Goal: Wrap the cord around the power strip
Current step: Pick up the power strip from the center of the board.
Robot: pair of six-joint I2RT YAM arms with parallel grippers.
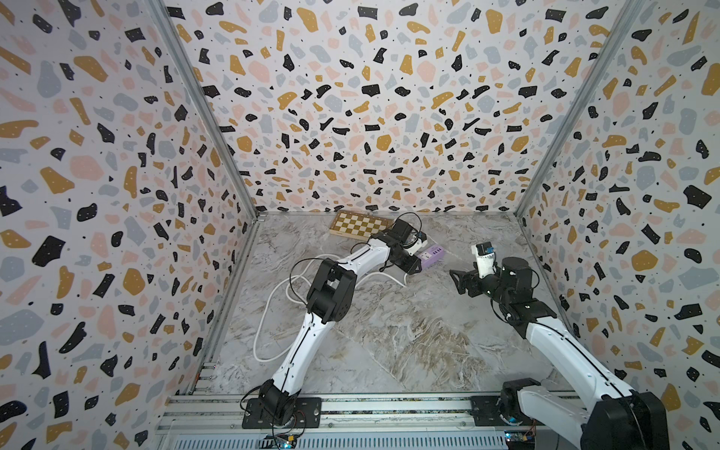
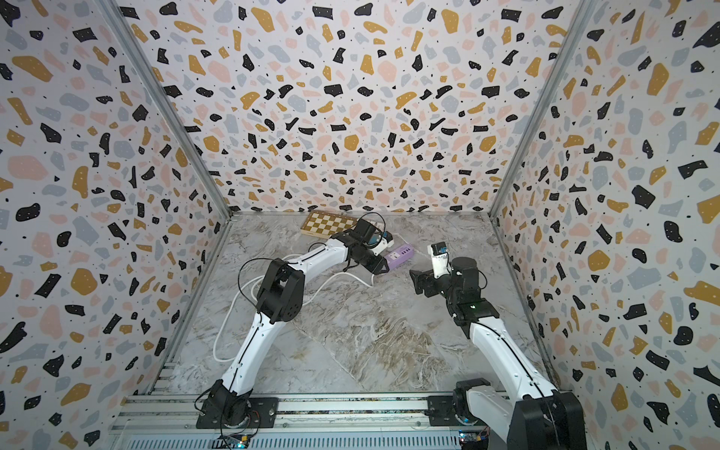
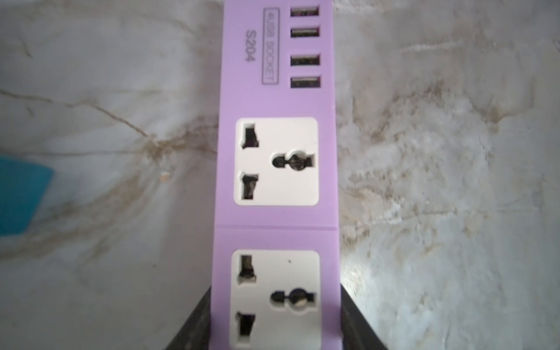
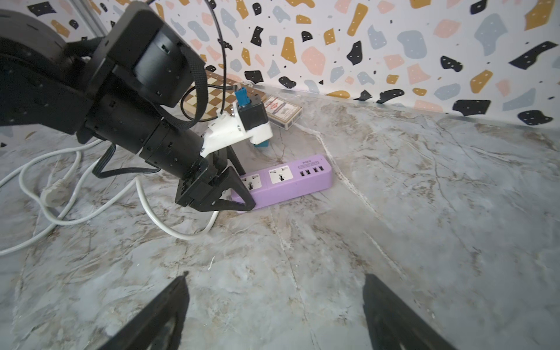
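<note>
Left gripper [image 4: 245,189]: fingers [image 3: 194,327] pinch the power strip [image 4: 285,181] at its cord end, one on each long side. The strip lies flat on the marble counter [image 4: 424,212], sockets up, near the back wall. Cord [image 4: 189,238]: loose loops on the counter, unwrapped. Right gripper [image 4: 275,275]: fingers spread wide, empty, hovering near the strip.

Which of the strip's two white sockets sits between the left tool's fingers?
The socket farthest from the USB ports; the other socket lies beyond the fingers.
</note>
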